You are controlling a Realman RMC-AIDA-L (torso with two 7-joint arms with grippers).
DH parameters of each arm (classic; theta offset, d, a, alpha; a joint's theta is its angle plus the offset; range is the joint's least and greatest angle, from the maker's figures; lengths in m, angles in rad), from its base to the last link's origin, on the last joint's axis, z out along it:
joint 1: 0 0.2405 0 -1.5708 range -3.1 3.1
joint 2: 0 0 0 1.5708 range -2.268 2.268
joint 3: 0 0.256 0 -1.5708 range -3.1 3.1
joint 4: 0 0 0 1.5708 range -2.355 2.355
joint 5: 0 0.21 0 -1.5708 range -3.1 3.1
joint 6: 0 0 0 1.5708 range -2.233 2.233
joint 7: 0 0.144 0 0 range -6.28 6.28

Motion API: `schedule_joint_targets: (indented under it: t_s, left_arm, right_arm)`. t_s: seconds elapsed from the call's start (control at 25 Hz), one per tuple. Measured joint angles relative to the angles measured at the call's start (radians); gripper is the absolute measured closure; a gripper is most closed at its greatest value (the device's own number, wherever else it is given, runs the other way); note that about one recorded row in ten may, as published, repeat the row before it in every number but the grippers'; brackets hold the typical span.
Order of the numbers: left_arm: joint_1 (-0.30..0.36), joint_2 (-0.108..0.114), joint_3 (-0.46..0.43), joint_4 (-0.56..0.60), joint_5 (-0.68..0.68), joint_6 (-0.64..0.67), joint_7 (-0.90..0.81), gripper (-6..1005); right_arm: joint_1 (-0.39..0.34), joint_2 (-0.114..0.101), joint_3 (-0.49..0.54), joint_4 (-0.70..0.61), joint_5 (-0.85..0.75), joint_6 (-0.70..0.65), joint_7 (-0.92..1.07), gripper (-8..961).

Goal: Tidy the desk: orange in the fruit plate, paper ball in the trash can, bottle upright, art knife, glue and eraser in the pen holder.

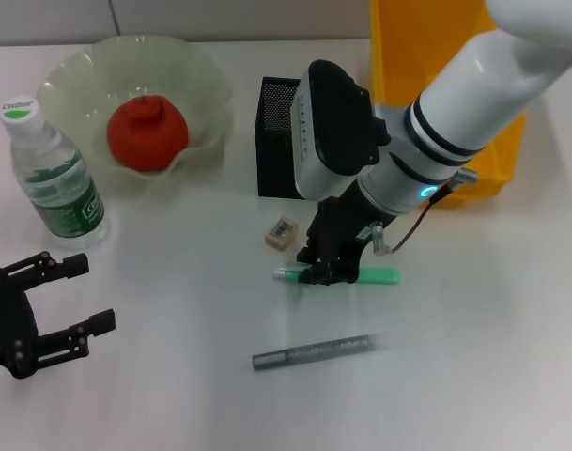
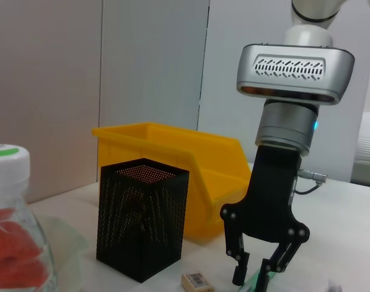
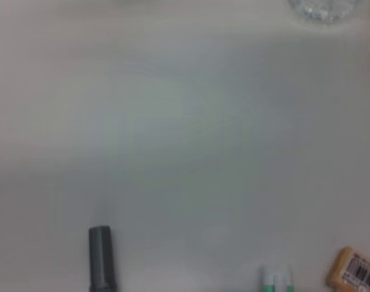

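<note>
The glue (image 1: 379, 276), a green stick with a white cap end, lies flat on the counter (image 1: 473, 357) directly under my right pincer (image 1: 325, 271), which is down at it with its fingers (image 2: 240, 267) at the stick; I cannot tell whether they touch it. The eraser (image 1: 281, 232) lies just beside the pincer, between it and the pen holder (image 1: 277, 136). The grey knife (image 1: 314, 351) lies on the counter nearer to me, apart from the glue.

My left pincer (image 1: 68, 299) hovers released and empty over the near left of the counter, below the bottle (image 1: 55, 178), which stands upright.

The orange (image 1: 146, 132) sits in the plate (image 1: 196, 70) at the far left. The pen holder stands just right of the plate; I cannot see anything inside through its mesh. The yellow can (image 1: 408, 52) stands behind my right arm, its inside hidden.
</note>
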Motion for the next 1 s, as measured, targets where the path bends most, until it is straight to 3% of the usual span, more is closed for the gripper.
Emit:
schedule_joint_targets:
  t_s: [1.0]
  left_arm:
    - [-0.002, -0.003, -0.012, -0.001, 0.000, 0.002, -0.001, 231]
  right_arm:
    - [0.005, 0.001, -0.072, -0.046, -0.015, -0.024, 0.025, 778]
